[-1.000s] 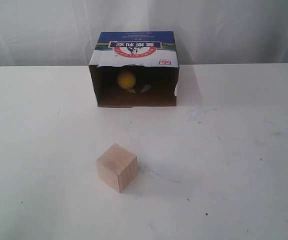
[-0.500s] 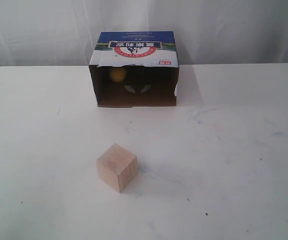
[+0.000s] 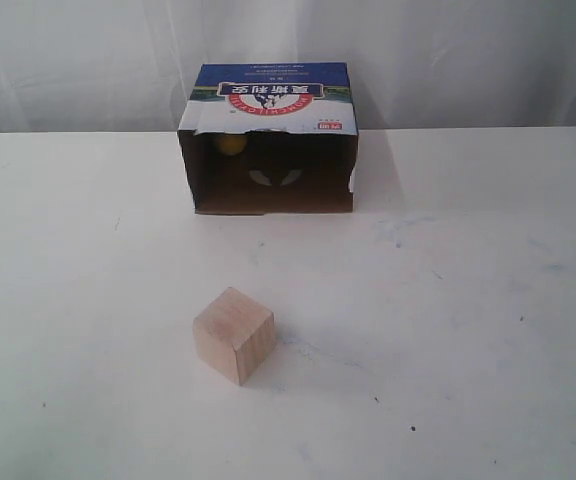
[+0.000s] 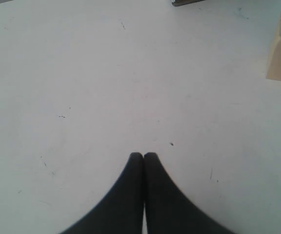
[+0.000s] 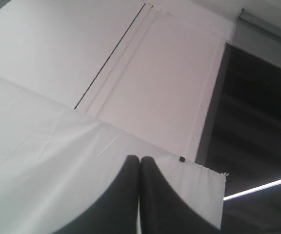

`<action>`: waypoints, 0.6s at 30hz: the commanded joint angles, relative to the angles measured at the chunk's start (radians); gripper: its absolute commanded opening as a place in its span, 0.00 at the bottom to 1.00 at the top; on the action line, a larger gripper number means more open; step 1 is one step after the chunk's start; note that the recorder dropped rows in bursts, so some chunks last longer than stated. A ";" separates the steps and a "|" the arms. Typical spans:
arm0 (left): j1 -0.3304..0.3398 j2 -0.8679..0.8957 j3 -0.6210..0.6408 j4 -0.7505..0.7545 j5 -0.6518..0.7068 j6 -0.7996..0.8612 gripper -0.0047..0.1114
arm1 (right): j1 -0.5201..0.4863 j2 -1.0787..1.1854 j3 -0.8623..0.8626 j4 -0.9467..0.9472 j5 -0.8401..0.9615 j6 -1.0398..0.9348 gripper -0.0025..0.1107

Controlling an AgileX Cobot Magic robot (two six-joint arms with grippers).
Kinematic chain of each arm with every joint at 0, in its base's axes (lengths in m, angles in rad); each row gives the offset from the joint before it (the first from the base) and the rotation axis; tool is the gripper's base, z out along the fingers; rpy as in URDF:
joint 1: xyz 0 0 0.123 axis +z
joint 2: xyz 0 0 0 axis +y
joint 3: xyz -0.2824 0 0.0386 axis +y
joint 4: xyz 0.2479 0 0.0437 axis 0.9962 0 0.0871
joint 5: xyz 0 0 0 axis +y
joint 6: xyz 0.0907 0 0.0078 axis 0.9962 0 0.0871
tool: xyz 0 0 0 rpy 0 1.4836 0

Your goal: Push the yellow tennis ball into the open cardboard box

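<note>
Small yellow tennis ball point(image 3: 231, 145) sitting dim in shadow inside open brown cardboard box point(image 3: 268, 95), upper centre of frame, left gripper point(image 4: 143, 157) and right gripper point(image 5: 139, 160) both sitting closed, empty

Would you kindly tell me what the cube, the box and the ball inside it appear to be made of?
The cube: pale bare wood, matte, faint grain lines. The box: brown cardboard, dull inside, with a colour-printed top. The ball: yellow, possibly felt-covered, though the box's shadow hides its texture.
</note>
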 commanded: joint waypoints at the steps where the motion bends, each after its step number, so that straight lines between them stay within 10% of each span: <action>1: -0.006 -0.005 0.003 -0.007 -0.001 -0.001 0.04 | -0.006 0.008 0.098 0.091 -0.121 0.017 0.02; 18: -0.006 -0.005 0.003 -0.007 -0.003 -0.001 0.04 | 0.005 -0.337 0.525 0.294 -0.127 -0.064 0.02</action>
